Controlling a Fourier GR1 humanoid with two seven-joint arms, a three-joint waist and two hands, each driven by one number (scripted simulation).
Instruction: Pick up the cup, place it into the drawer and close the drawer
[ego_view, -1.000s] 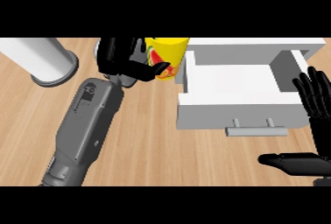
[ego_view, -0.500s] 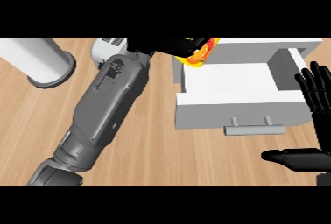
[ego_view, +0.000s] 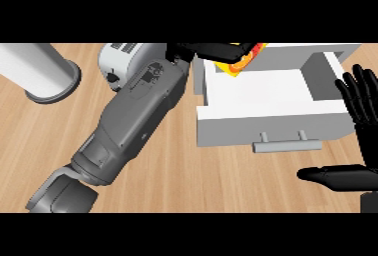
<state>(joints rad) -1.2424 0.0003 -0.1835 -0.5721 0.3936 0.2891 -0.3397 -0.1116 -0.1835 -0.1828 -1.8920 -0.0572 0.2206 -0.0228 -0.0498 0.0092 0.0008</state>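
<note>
A yellow cup with a red-orange pattern (ego_view: 242, 61) is tilted over the back left corner of the open white drawer (ego_view: 269, 124). My left hand (ego_view: 210, 50) is shut on the cup and hides most of it. The left forearm (ego_view: 136, 115) stretches diagonally from the lower left toward the drawer. The drawer's inside (ego_view: 266, 90) holds nothing I can see, and its grey handle (ego_view: 286, 145) faces me. My right hand (ego_view: 362, 100) rests open at the right edge, fingers up beside the drawer's right wall, with its thumb (ego_view: 336, 176) lower down.
A white cylinder (ego_view: 40, 70) stands at the upper left on the wooden counter (ego_view: 192, 180). A white appliance with dark slots (ego_view: 129, 57) sits behind the left forearm, just left of the drawer.
My left hand has carried the cup to the right, from beside the drawer's left wall to over its back left corner, and the cup has tilted. The right hand has stayed still.
</note>
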